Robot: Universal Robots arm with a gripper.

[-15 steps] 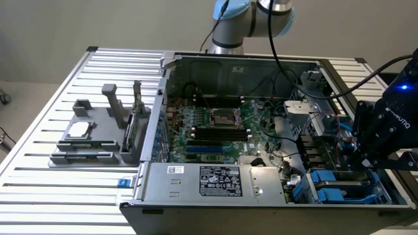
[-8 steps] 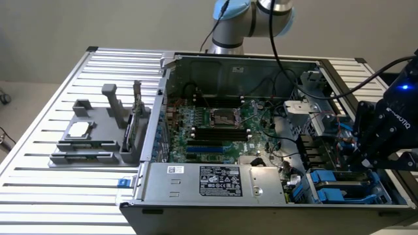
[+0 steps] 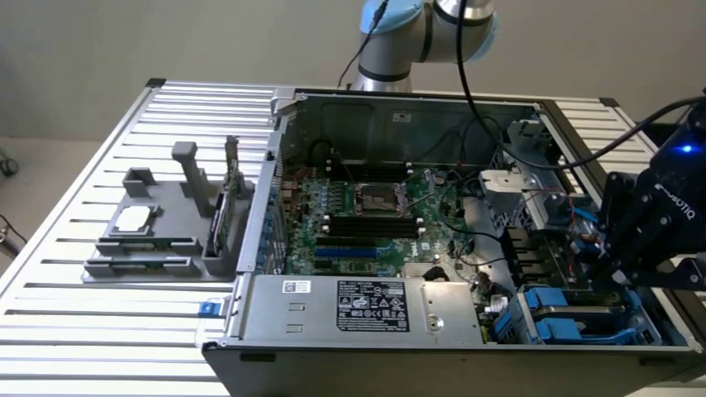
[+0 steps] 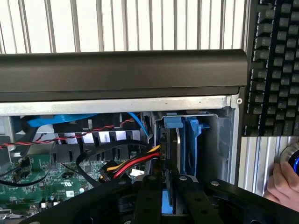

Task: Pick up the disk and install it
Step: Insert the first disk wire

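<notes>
nearest, the gripper [image 4: 169, 198] has its two black fingers [image 4: 148, 200] drawn narrow onto the disk [image 4: 180, 156], which stands on edge in its blue carrier bracket [image 4: 189, 135] inside the drive bay [image 4: 217, 140] at a corner of the case [image 4: 117, 105], beyond which lies the slatted desk [image 4: 140, 23]. to seat it well, i judge the push should run straight along the bay's guides, square and slow, with the red and yellow cables [image 4: 135, 164] just beside it held clear of the slot. how deep it sits i cannot tell.
</notes>
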